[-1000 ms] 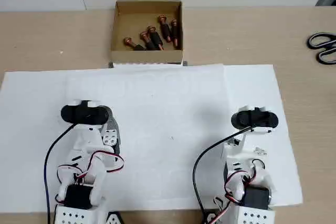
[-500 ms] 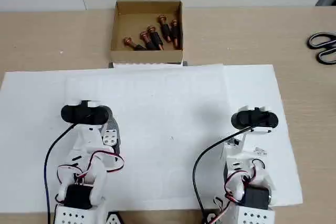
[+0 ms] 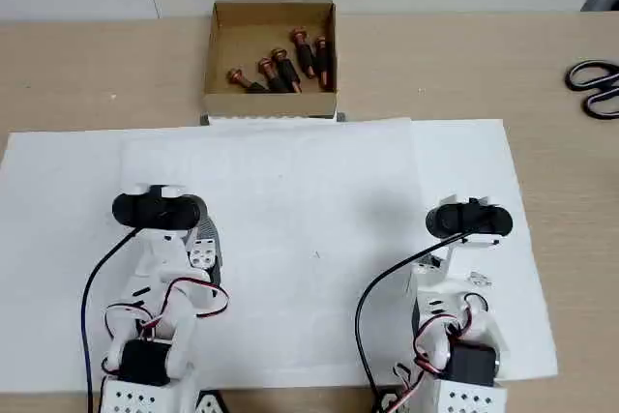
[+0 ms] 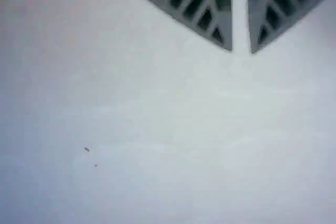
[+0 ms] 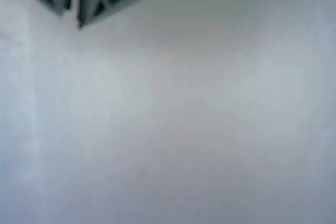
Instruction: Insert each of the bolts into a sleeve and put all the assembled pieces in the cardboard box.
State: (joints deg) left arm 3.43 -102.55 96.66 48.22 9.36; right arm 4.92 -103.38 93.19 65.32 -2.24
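Observation:
The cardboard box (image 3: 271, 103) stands at the back of the table, in the middle. Inside it lie several copper-headed bolts in black sleeves (image 3: 282, 69), bunched toward its right half. The left arm (image 3: 158, 268) and the right arm (image 3: 456, 282) are folded back near the front edge, far from the box. In the left wrist view my left gripper (image 4: 241, 51) hangs just above white paper, shut to a narrow slit with nothing in it. My right gripper (image 5: 77, 23) is also over bare paper, its jaws pressed together and holding nothing.
A large white paper sheet (image 3: 309, 200) covers the table between the arms and the box. Black scissors (image 3: 595, 87) lie on the wooden tabletop at the far right edge.

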